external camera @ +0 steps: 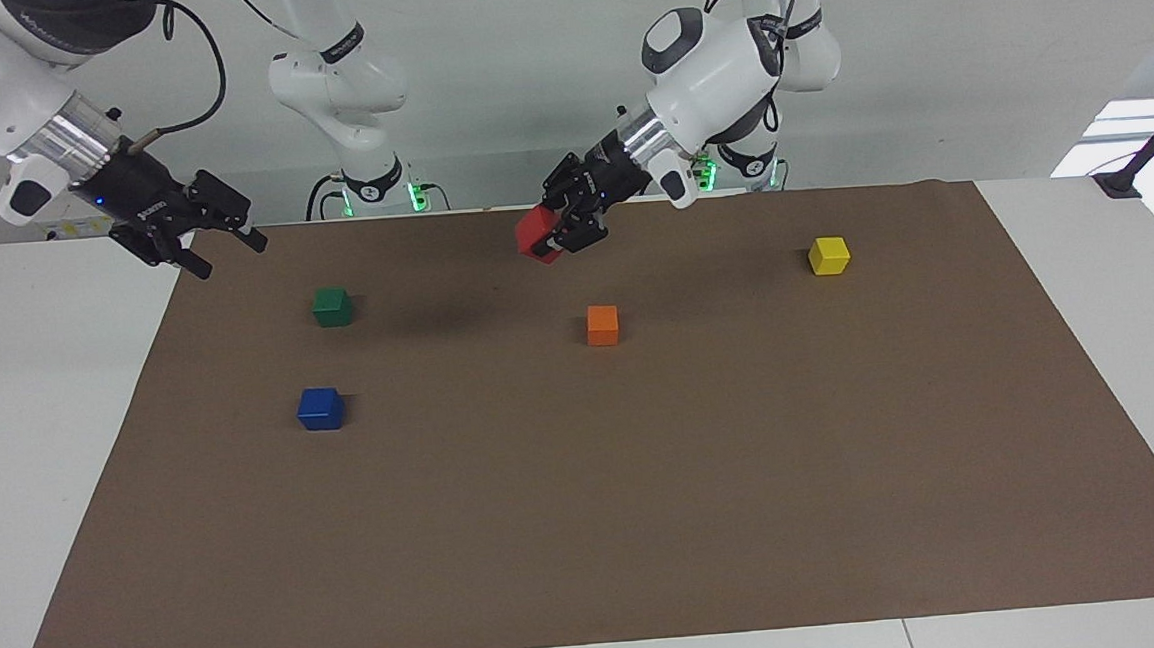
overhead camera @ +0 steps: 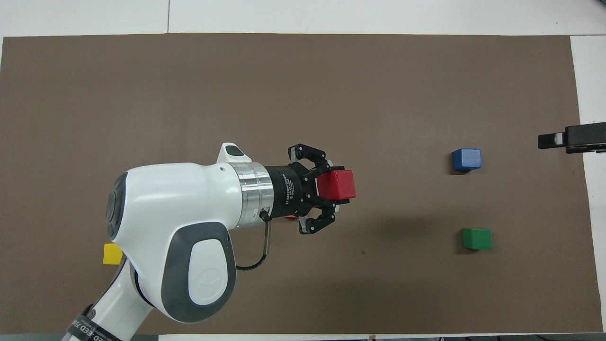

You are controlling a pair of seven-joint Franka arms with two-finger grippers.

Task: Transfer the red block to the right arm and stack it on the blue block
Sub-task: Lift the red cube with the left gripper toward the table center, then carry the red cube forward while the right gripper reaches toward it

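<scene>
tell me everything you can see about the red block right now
The red block is a small bright red cube with smooth, matte-looking faces and crisp edges. It is off the table, tilted, clamped between the fingers of the left gripper, which points sideways toward the right arm's end of the table. It hangs over bare brown mat, close to the orange block. Only the gripper touches it.

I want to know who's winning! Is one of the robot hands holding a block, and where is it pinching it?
The left hand pinches the red block by two of its sides, up in the air. The right hand holds nothing.
</scene>
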